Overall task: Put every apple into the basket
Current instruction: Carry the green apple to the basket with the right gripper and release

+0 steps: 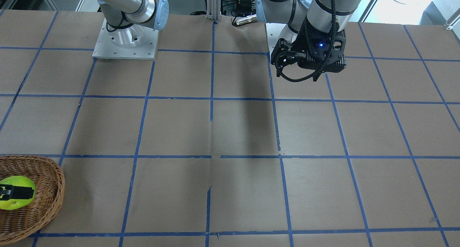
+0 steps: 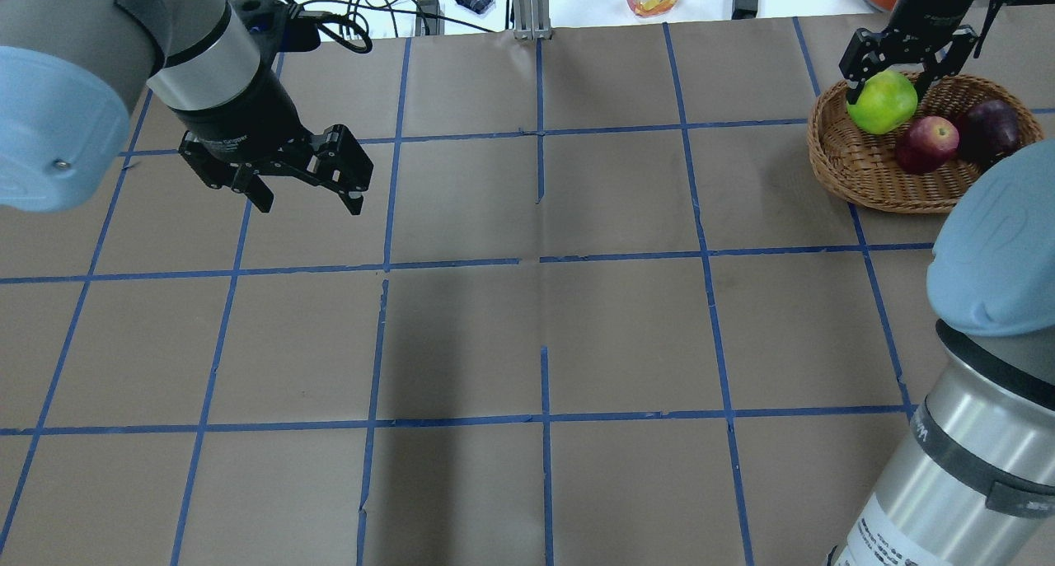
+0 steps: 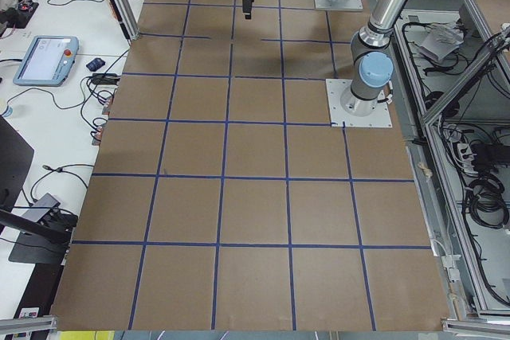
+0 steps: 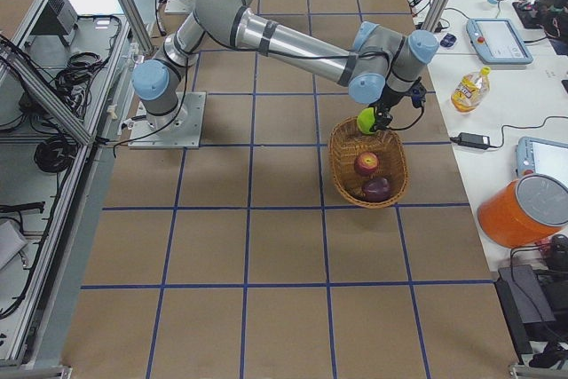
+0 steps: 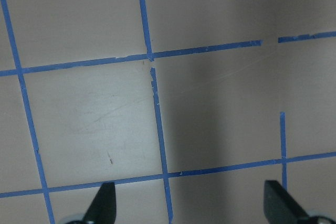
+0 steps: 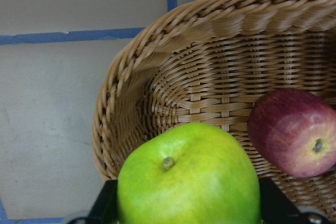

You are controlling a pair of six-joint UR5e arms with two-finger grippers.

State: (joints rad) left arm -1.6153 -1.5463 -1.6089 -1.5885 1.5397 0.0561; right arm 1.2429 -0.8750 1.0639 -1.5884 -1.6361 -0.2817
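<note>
Closely noted: right gripper [image 2: 890, 91] is clamped on the bright yellow-green apple [image 2: 882, 102], one black finger [image 6: 107, 203] on each flank. The skin is smooth and glossy, the stem dimple faces up, and the shape is round and slightly lumpy. The apple hangs over the inner wall of the shallow tan-brown woven wicker basket [image 2: 886, 189], at the end nearest the table's middle. Whether it touches the weave cannot be told.

Basket: oval, with a thick braided rim and horizontal bands of weave inside. Two more fruit lie in it. The red apple with a yellowish top [image 2: 927, 143] sits just beside the green one, tipped on its side. The dark maroon apple [image 2: 989, 129] lies beyond it, the two touching or nearly so.

Left gripper [image 2: 311, 208]: fingers spread wide with nothing between them, hovering above the table well apart from the basket.

Surface: matt brown paper-covered table [image 2: 626, 335], ruled into squares by blue tape that is frayed and broken in places. A broad soft shadow runs down the middle.

Surroundings: a white side bench past the basket end carries an orange-labelled drink bottle [image 4: 468, 88], a large orange round container [image 4: 524, 210] and loose cables.
</note>
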